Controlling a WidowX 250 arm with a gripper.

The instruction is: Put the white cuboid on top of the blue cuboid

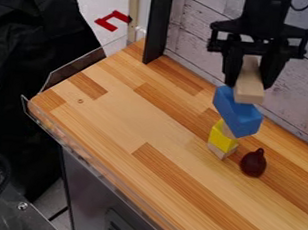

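The white cuboid point(249, 93) is pinched between the two fingers of the gripper point(251, 83), which are kept apart by its width. The blue cuboid point(239, 116) is seen directly below the gripper, its top overlapped by the white cuboid's lower end; whether the two are touching cannot be told. Below, the yellow block point(222, 138) is seen above the table point(126, 117).

Wooden counter point(116, 111), mixed light and darker strips. Directly on it, toward 4 o'clock from view centre: pale block point(220, 152), bottom of stack; dark-red bulb-shaped object point(253, 163), narrow tip toward 12, near block's 4 o'clock side.
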